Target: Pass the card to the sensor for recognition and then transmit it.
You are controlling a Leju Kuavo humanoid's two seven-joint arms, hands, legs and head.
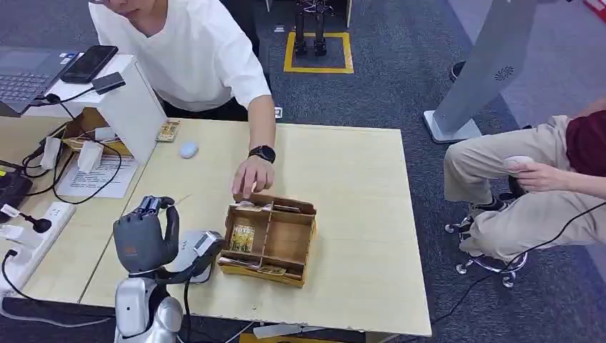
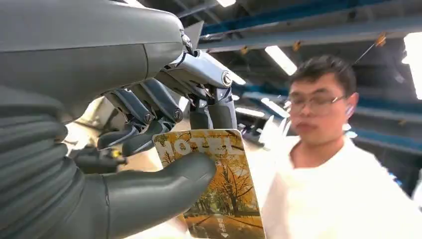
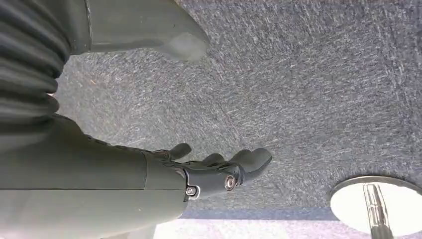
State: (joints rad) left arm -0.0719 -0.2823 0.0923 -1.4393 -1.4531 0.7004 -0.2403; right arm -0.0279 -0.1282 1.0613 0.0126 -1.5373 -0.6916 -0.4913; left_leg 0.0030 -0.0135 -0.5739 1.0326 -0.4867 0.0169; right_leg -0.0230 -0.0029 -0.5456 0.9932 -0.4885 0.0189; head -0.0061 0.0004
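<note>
Card (image 2: 219,184) sits pinched in your left hand (image 1: 146,236), thumb pressing its printed face against the fingers (image 2: 149,122); the long axis runs away from the thumb, and the "HOTEL" end lies nearest the fingertips. Your left hand is raised above the near left part of the tabletop (image 1: 357,164), just beside one wooden box (image 1: 270,239) with compartments. One person (image 1: 193,50) in white reaches a hand (image 1: 252,176) to the box's far edge; a second person (image 1: 543,179) sits to the right on grey carpet (image 1: 400,78). Your right hand (image 3: 149,184) hangs over the carpet, fingers loosely apart and holding nothing.
</note>
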